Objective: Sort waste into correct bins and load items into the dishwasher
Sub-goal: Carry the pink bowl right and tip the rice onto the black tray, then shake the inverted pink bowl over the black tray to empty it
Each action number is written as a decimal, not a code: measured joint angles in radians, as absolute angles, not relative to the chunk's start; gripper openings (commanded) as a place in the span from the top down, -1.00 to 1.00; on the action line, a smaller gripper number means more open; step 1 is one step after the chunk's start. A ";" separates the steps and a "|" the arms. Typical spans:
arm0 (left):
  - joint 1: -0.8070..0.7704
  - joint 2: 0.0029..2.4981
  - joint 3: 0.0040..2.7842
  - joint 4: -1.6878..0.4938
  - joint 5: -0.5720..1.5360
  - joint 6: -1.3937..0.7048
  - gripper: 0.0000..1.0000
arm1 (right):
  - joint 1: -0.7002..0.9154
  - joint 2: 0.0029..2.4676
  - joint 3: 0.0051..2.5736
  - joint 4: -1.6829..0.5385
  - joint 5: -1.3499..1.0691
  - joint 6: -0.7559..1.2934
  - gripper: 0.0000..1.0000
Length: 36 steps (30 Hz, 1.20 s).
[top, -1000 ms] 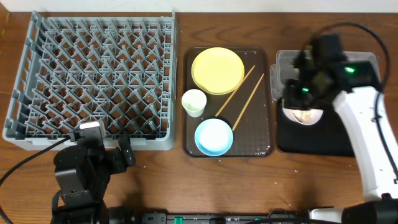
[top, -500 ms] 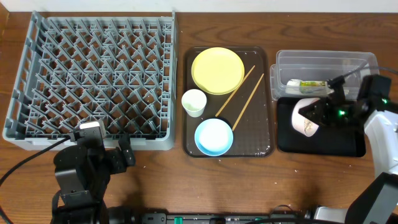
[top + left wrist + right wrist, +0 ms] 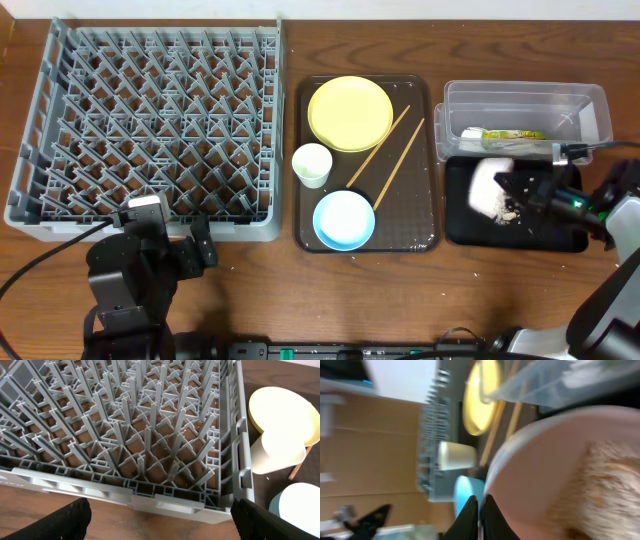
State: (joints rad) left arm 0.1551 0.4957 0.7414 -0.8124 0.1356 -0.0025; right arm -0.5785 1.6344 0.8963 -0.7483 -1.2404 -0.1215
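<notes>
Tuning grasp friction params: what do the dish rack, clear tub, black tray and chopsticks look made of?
dish rack: grey moulded plastic, matte; one-piece lattice with ribbed pegs.
clear tub: transparent plastic; contents show through the walls.
black tray: probably plastic, smooth with a slight sheen.
chopsticks: likely wood or bamboo; pale tan, matte.

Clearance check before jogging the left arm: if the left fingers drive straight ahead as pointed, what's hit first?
The grey dish rack, at its near wall, squarely ahead between the open left fingers. Only a strip of bare table shows before it; how far off is unclear.
</notes>
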 measured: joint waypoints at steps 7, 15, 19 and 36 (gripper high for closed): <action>0.155 0.496 0.741 -0.812 0.136 -0.002 -0.86 | -0.629 1.701 0.896 -0.739 -1.457 -0.045 0.92; 0.155 0.496 0.741 -0.812 0.136 -0.002 -0.86 | -0.683 1.712 0.896 -0.738 -1.512 0.019 0.87; 0.155 0.496 0.741 -0.812 0.136 -0.002 -0.86 | -0.683 1.712 0.896 -0.735 -1.512 0.027 0.58; 0.155 0.496 0.741 -0.812 0.136 -0.002 -0.86 | -0.461 1.505 1.061 -0.898 -1.054 0.028 0.16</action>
